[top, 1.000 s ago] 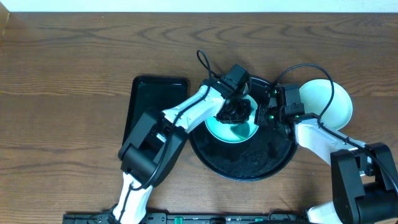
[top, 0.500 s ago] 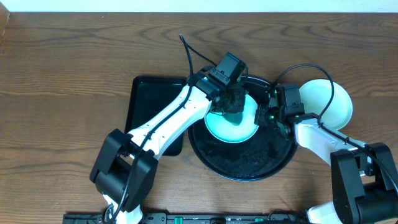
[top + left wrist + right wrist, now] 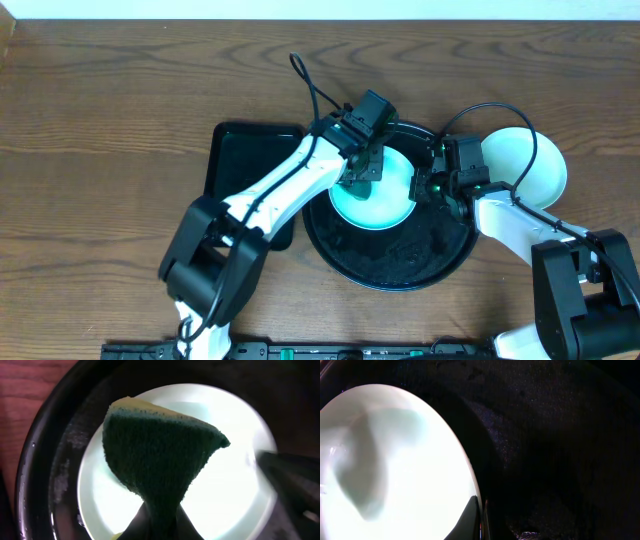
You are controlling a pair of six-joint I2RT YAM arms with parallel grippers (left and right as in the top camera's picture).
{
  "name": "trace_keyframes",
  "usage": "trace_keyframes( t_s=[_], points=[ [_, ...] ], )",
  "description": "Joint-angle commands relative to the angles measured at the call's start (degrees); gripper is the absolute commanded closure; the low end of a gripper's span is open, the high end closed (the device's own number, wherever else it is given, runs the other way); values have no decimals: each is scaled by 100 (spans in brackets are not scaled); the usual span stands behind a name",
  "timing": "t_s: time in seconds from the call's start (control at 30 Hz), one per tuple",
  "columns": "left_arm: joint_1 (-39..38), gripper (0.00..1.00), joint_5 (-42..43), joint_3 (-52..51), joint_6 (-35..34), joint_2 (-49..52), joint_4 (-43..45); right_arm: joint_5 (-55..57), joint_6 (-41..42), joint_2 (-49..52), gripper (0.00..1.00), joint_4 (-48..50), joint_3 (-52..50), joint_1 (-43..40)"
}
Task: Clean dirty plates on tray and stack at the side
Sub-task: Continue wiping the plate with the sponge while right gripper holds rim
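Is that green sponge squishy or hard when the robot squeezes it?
Probably squishy: the sponge narrows sharply where the left gripper pinches it. It likely weighs little, since it fans out unsupported. Its rough green face should grip, not slip.

Left arm stretches from lower left to centre, left hand point(image 3: 362, 172) clamped on a sponge point(image 3: 160, 455); right arm bends in from lower right, right hand point(image 3: 432, 186) pinching a plate point(image 3: 378, 206) by its rim.

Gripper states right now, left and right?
Left gripper: closed, holding the sponge.
Right gripper: closed, pinching the green plate by its rim.
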Motion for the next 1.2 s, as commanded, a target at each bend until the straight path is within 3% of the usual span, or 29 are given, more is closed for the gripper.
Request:
trace_keyframes(
  t_s=[0.0, 0.9, 1.17],
  points=[
    [28, 92, -468, -52, 90, 195, -46, -133, 61, 17, 99, 24, -15, 55],
    [44, 92, -664, -85, -345, 914, -116, -133, 61, 17, 99, 24, -15, 55],
    [39, 92, 313, -85, -341, 1344, -120, -133, 61, 17, 99, 26, -15, 55]
  ],
)
